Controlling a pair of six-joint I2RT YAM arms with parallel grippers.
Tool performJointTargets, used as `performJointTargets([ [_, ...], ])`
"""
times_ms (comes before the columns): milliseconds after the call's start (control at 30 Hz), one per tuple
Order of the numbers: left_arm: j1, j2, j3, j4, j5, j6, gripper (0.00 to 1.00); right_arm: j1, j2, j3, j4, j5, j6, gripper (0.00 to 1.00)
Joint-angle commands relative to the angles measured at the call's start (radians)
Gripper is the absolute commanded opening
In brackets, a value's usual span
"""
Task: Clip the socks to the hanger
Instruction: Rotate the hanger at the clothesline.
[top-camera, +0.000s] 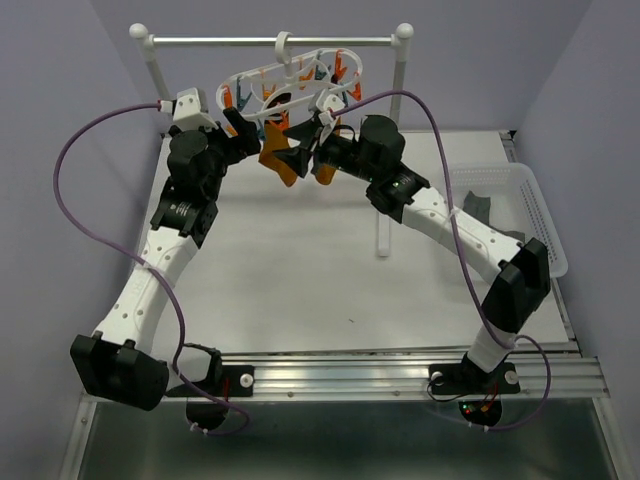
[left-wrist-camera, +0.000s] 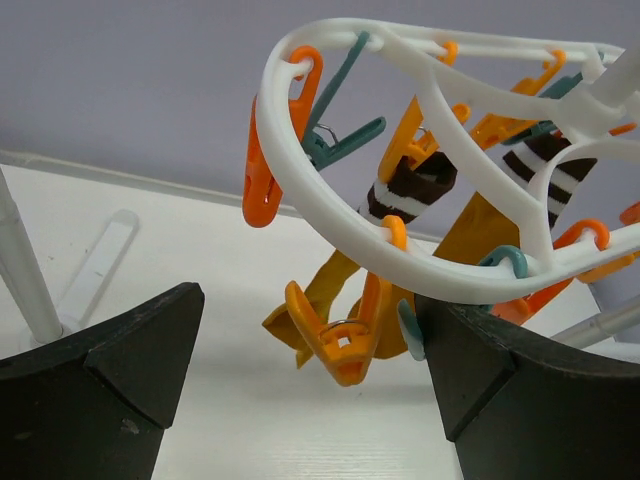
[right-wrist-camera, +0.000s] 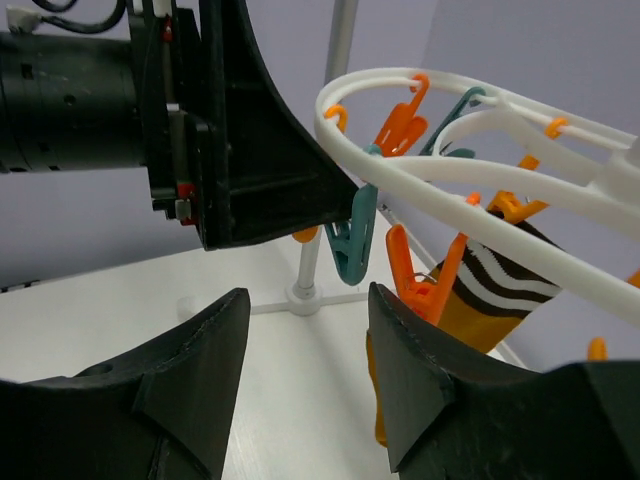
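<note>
**Both grippers open at the hanger, two mustard socks clipped on**

The hanger (top-camera: 290, 85) hangs by its hook from the rail (top-camera: 220, 42) at the far side of the bench (top-camera: 300, 280). It is tilted, and both arms reach up to it from either side.

The left gripper (left-wrist-camera: 308, 295) sits just below the hanger's left end with its jaws spread wide. It holds nothing. An orange clip (left-wrist-camera: 340, 345) dangles in the gap between the fingers (left-wrist-camera: 100, 390) and touches neither of them. A second orange clip (left-wrist-camera: 265, 170) and a teal clip (left-wrist-camera: 340, 140) hang from the rim above.

The right gripper (right-wrist-camera: 308, 293) sits below the hanger's right side, facing the left gripper's black body. Its jaws are partly apart and nothing is between them. A teal clip (right-wrist-camera: 352, 235) hangs beyond the gap. Another orange clip (right-wrist-camera: 420, 285) is just beside the right-hand finger (right-wrist-camera: 430, 400), and whether it touches the finger cannot be told.

Two mustard socks (left-wrist-camera: 410, 190) hang under the hanger's middle, one between the two grippers and one behind the right gripper. Each is pinched at its dark, white-striped cuff by an orange clip, with the toe pointing down towards the bench. From above they show as orange shapes directly beneath the frame.

Well to the right of the hanger, a clear basket (top-camera: 535, 215) stands on the bench. A dark grey sock (top-camera: 475, 205) lies inside it.
</note>
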Motion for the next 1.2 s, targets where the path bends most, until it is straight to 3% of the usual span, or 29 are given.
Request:
performJointTargets([
  [0,0.003,-0.004,0.065,0.085,-0.007,0.007,0.99,0.001,-0.083,-0.043,0.012,0.112,-0.028,0.56],
  [533,0.001,0.056,0.136,0.075,-0.223,-0.025,0.99,-0.084,-0.334,-0.330,0.007,0.456,-0.015,0.58],
  [1033,0.003,0.069,0.153,0.069,-0.194,0.000,0.99,-0.158,-0.388,-0.379,0.009,0.458,0.015,0.58],
  [1167,0.003,0.060,0.157,0.048,-0.185,0.000,0.99,-0.167,-0.410,-0.399,0.007,0.469,0.026,0.63],
])
